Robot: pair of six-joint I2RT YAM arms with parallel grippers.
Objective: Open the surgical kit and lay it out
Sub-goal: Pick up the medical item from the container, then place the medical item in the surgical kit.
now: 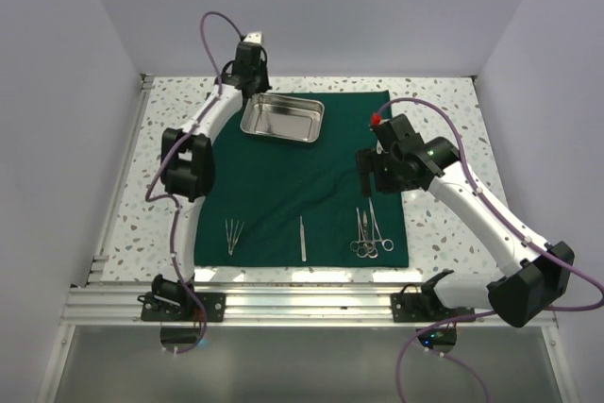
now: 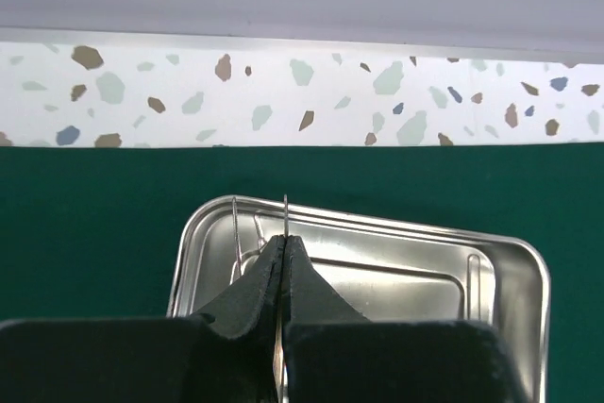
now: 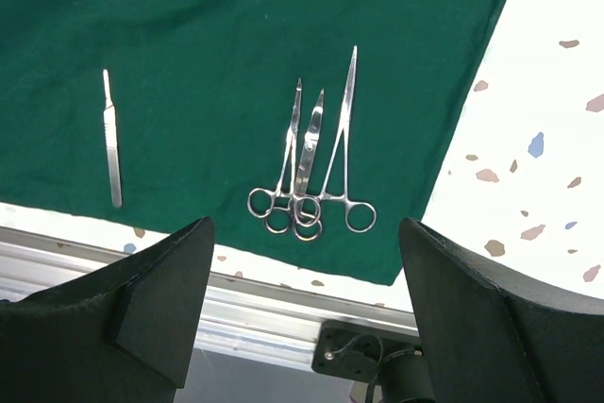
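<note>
White walls close in a speckled terrazzo table, with an aluminium rail along its near edge. A dark green square cloth lies spread flat over the middle, faintly wrinkled.

A shiny rectangular steel tray sits on the cloth's far part. The left gripper hangs over it, its black fingers pinched together on a slim steel instrument. Only a sliver of that instrument pokes out beyond the tips, and its kind cannot be told. A second thin steel line stands just left of it; whether this is another prong or a reflection in the tray is unclear. The gripper body cuts off the tray's lower edge in the left wrist view.

The right gripper hovers above the cloth's right side, spread wide and holding nothing.

Three scissor-handled steel clamps lie side by side near the cloth's near right corner, with their finger rings overlapping. A single flat steel handle-like tool lies to their left, well apart. Further left, fine steel tweezers rest near the cloth's near left edge, too small to count surely.
</note>
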